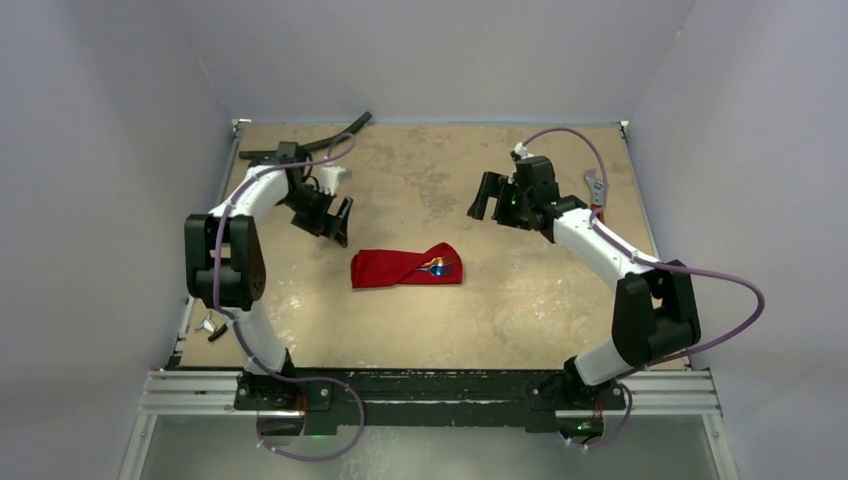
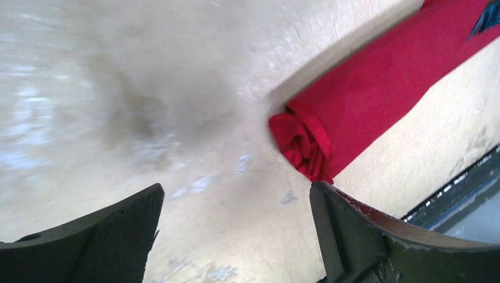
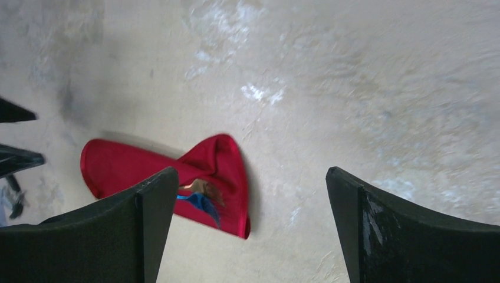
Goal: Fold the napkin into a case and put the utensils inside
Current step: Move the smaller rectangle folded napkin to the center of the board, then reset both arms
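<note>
closest to the lens, the left hand (image 2: 236, 191) shows two dark padded fingers (image 2: 112, 236) spread wide with nothing between them; the right hand (image 3: 252, 177) is likewise wide open and empty. between the two, mid-bench (image 1: 520, 310), lies the bright red cloth napkin (image 1: 400, 268), folded into a long narrow flat case (image 2: 377, 100), with the slim iridescent blue-gold metal utensils (image 3: 200, 197) tucked in its flared mouth on the right arm's side, tips showing. the task looks all but done. the risk is in backing off — one left finger sits just beside the bunched, rolled end of the case, and a snag there would drag the cloth and loosen the fold. nothing pins the mouth either, so a nudge could spill the cutlery out.
</note>
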Controlling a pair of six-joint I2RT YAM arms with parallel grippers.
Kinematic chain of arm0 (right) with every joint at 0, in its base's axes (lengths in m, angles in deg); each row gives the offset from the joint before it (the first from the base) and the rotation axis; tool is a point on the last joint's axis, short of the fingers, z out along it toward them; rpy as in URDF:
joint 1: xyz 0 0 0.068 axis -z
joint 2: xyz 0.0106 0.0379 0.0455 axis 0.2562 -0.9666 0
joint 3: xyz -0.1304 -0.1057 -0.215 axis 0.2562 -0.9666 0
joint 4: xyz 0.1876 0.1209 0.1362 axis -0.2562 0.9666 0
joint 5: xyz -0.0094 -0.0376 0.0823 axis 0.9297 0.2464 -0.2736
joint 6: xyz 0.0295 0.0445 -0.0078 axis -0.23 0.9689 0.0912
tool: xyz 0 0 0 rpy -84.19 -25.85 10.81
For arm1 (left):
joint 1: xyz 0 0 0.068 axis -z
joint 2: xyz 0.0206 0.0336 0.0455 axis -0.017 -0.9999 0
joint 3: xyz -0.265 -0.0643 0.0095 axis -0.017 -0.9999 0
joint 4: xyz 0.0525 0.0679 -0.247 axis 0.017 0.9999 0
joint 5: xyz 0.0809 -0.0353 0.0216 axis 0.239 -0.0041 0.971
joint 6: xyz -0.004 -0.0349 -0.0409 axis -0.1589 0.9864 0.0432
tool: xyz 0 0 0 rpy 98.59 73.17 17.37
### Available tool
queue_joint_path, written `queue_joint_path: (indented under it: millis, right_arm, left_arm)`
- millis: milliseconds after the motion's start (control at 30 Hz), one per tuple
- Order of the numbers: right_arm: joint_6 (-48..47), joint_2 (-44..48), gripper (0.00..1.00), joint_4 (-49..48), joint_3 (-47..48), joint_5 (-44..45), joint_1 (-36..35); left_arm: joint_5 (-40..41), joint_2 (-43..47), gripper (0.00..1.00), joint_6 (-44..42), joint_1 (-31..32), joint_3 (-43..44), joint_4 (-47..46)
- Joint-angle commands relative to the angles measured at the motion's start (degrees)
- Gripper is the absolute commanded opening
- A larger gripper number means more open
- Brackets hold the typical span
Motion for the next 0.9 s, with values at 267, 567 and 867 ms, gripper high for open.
queue_joint_path:
  millis: [267, 567, 867]
  right_arm:
    - [-12.3, 4.6, 0.99, -31.0, -15.2, 32.2, 9.7]
    - [-16.7, 4.8, 0.99, -53.6, -26.7, 37.3, 14.5]
    - [-20.4, 2.2, 0.99, -77.8, -37.1, 35.1, 15.7]
  left_arm:
    - [-2.4, 9.2, 0.98, 6.1, -5.4, -6.3, -24.3]
    - [-4.3, 12.0, 0.99, 8.5, -5.9, -32.4, -60.8]
    - [0.4, 16.5, 0.98, 14.4, -8.5, -49.6, -97.7]
